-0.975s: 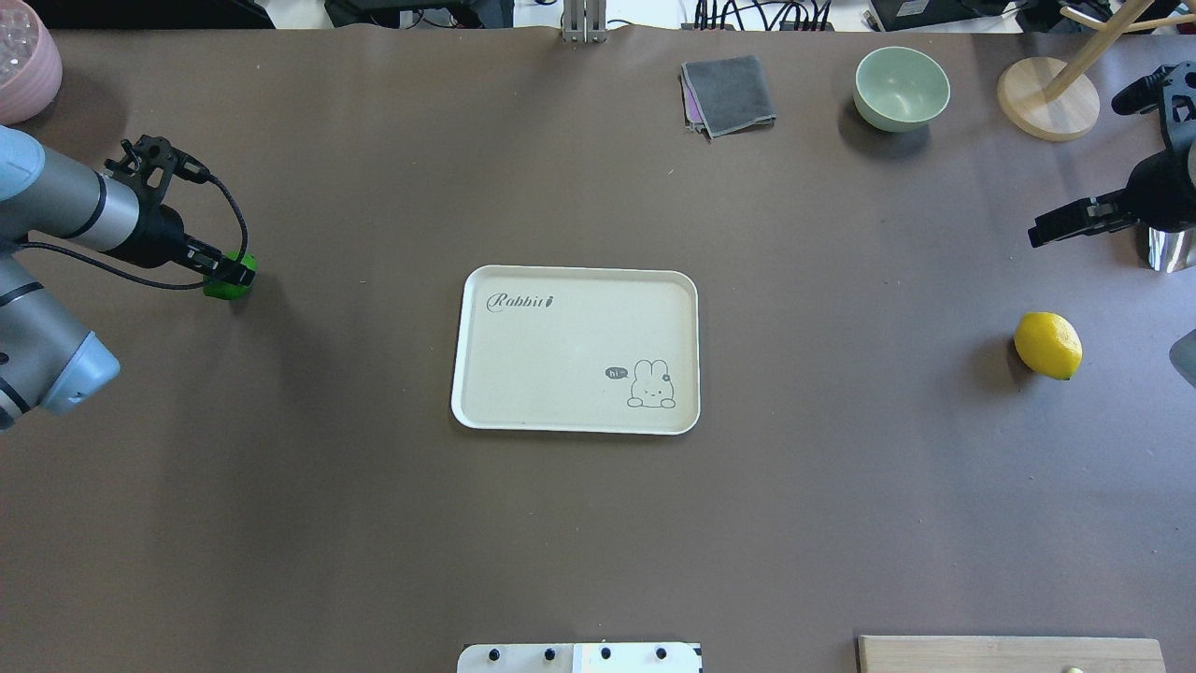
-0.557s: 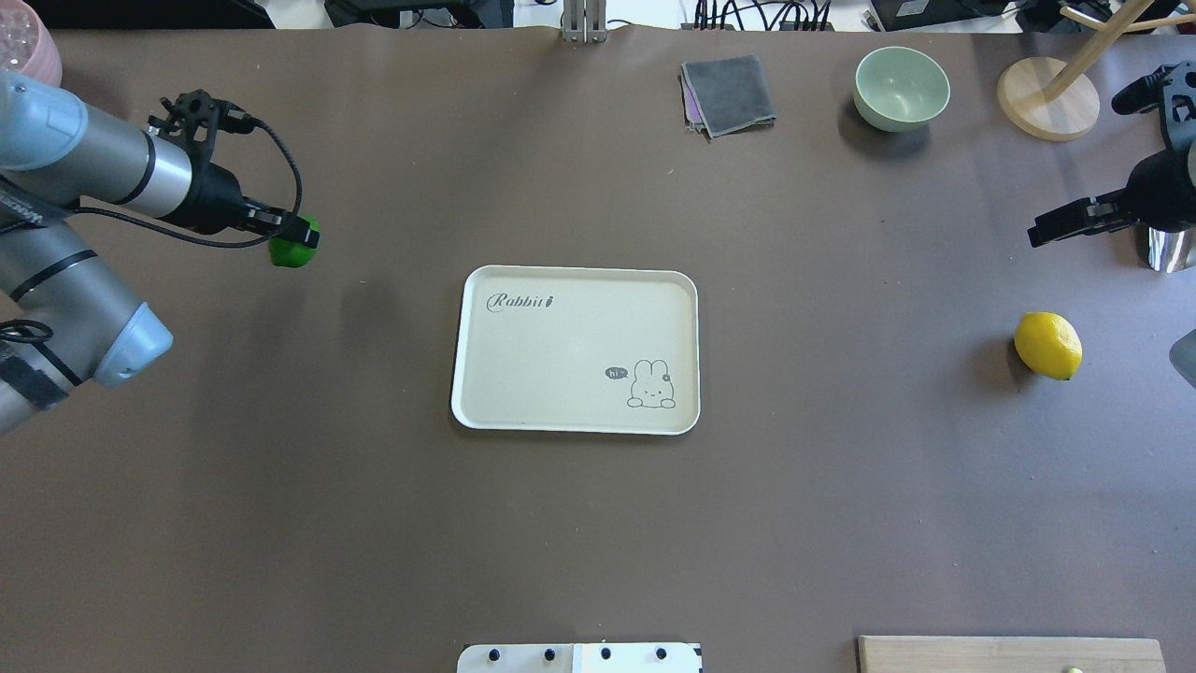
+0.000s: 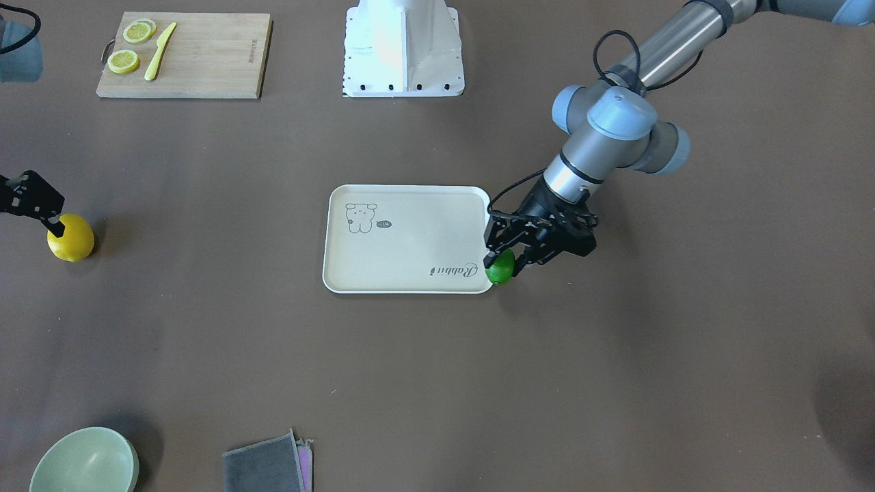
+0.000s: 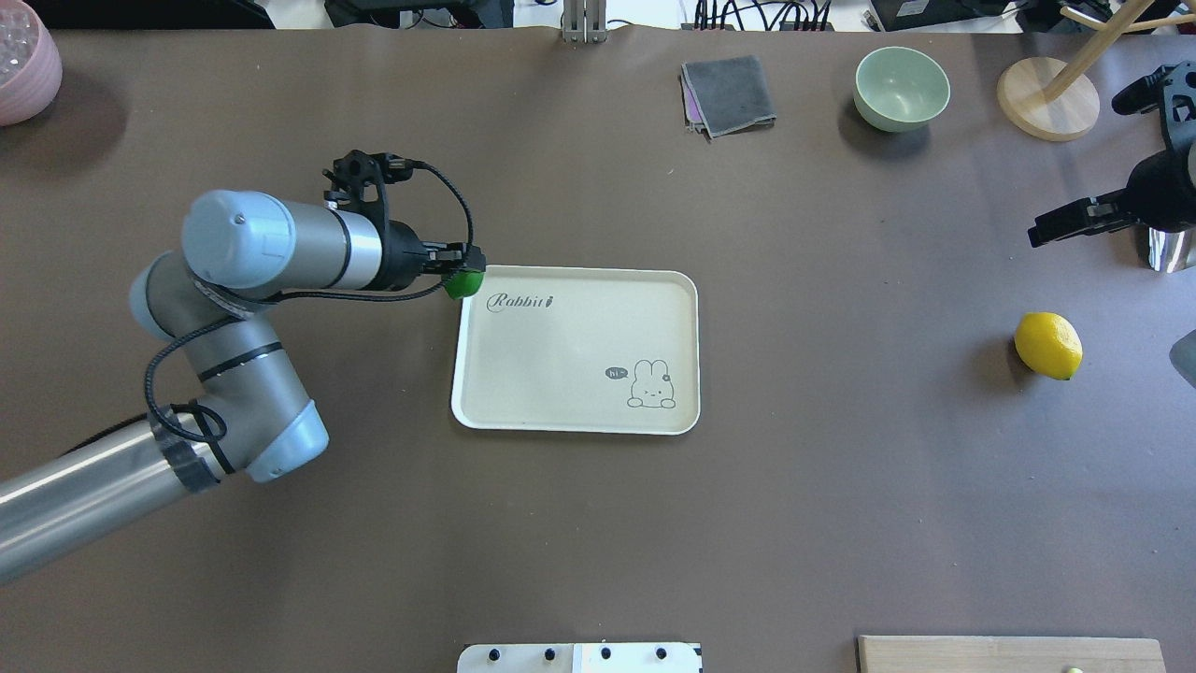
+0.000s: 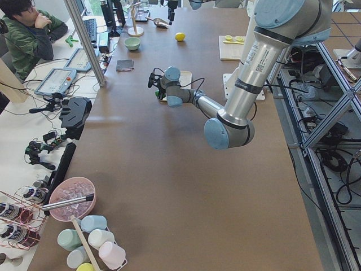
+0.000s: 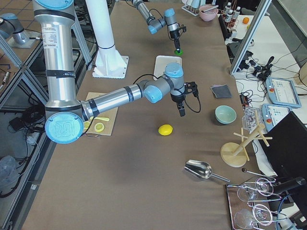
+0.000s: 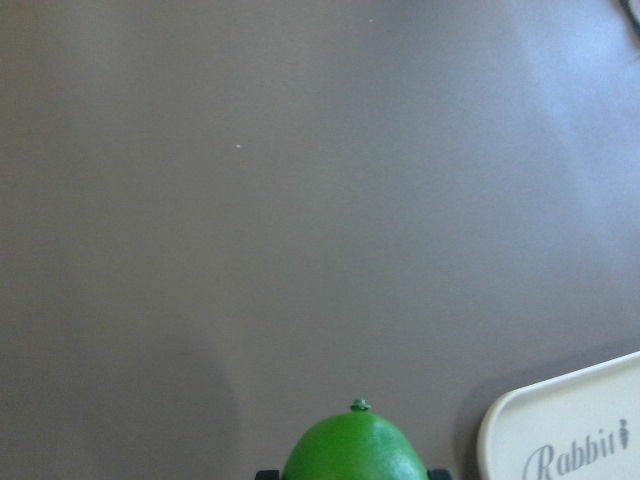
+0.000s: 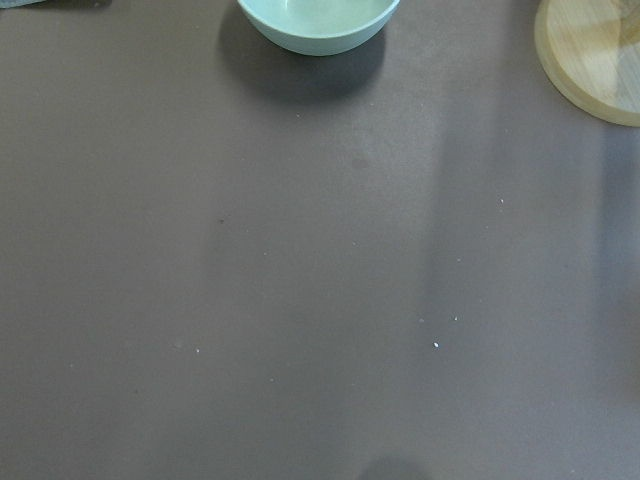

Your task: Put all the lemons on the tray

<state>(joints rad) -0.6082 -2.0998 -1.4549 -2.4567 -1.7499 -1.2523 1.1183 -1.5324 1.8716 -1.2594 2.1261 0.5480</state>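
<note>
While my left gripper (image 4: pixel 464 273) clamps the green lemon (image 4: pixel 463 285) just outside the tray's (image 4: pixel 561 346) far-left corner, I judge the tray's middle lies rightward and toward the base.

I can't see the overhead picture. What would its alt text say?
The robot's left hand holds a green lemon beside the corner of a cream tray that has nothing on it. A yellow lemon lies far right on the brown table.

The overhead view looks forward and down from behind the robot's base (image 4: pixel 579 657). The front view faces it from across the counter (image 3: pixel 615 383), and both show the whole tray (image 4: pixel 561 346). Side views look along the counter's length. Wrist views sit close above it.
</note>
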